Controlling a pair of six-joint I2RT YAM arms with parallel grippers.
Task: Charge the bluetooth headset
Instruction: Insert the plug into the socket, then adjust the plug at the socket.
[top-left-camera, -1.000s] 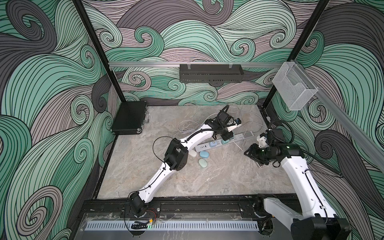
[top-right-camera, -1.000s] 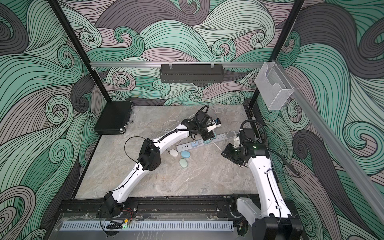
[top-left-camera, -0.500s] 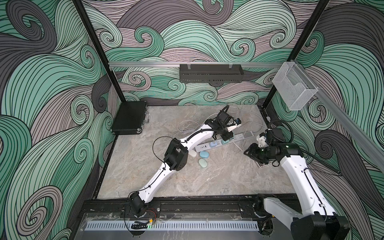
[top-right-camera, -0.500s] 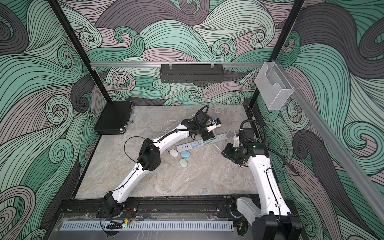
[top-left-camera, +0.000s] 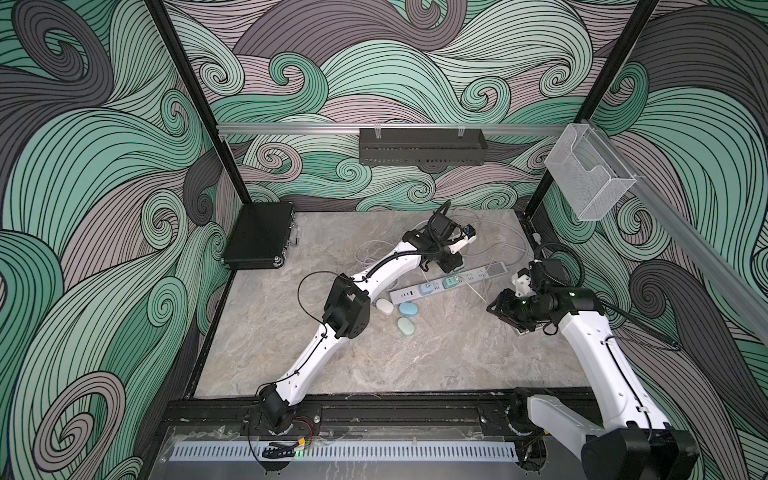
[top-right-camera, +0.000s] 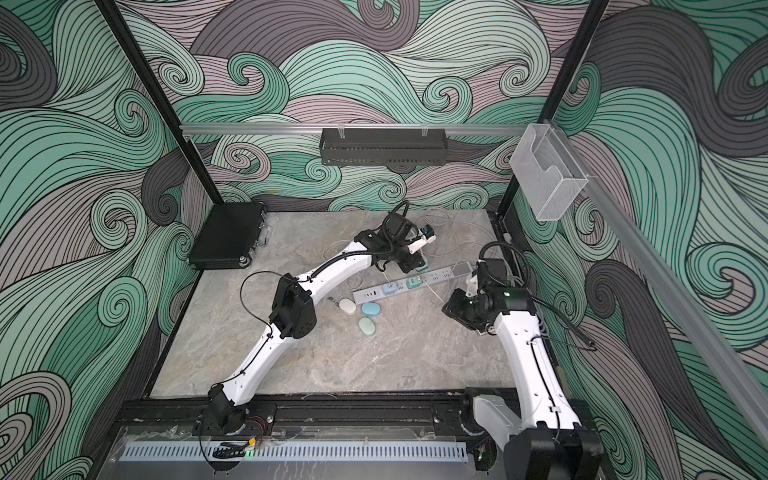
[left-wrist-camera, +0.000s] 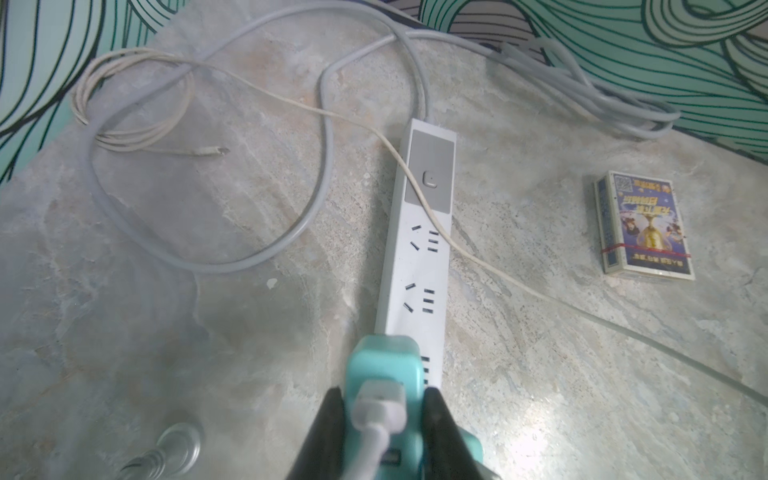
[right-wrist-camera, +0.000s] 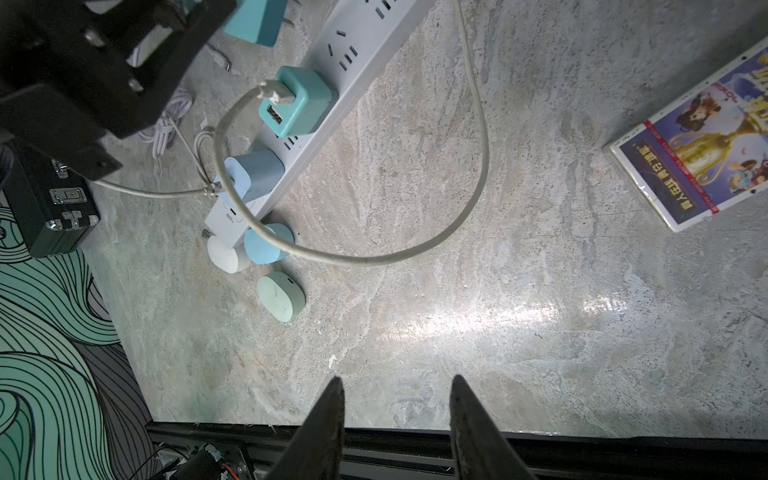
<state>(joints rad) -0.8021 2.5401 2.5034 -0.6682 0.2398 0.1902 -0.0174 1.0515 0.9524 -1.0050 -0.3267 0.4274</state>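
Centrally, power strip (top-left-camera: 478, 274) — marbled tabletop (top-left-camera: 415, 353), swirl-patterned walls (top-left-camera: 374, 62).

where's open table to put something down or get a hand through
Bare: the front of the table, between the green case and the front rail; also the patch between the black case and the left arm. Crowded: around the power strip, with its chargers, the other two cases and cables behind it.

Three closed headset cases (right-wrist-camera: 280, 297) lie beside power strip (right-wrist-camera: 361, 70)
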